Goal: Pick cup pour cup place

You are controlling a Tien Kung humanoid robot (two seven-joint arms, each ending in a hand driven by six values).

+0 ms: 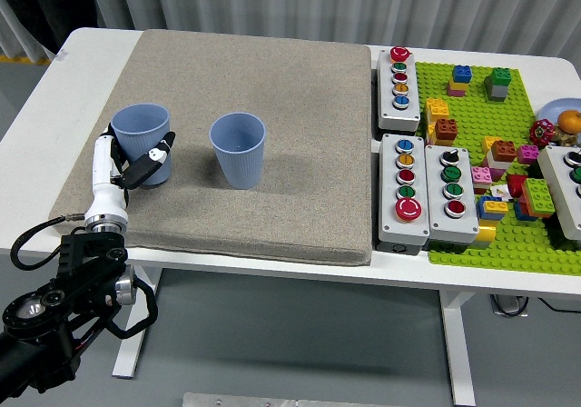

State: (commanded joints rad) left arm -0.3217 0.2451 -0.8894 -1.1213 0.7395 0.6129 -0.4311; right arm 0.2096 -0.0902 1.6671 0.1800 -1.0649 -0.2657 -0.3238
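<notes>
Two blue plastic cups stand upright on the grey mat. One cup is at the mat's left side, and my left hand wraps its lower half, white palm on its left and dark fingers across its front. The cup's base seems to rest on the mat. The other cup stands free about a hand's width to the right, and looks empty. My left arm rises from the lower left corner. The right arm is out of sight.
Right of the mat sit grey button boxes with coloured buttons, then a green baseplate with several toy bricks. A plate with fruit is at the right edge. The white table's near edge runs just below the mat.
</notes>
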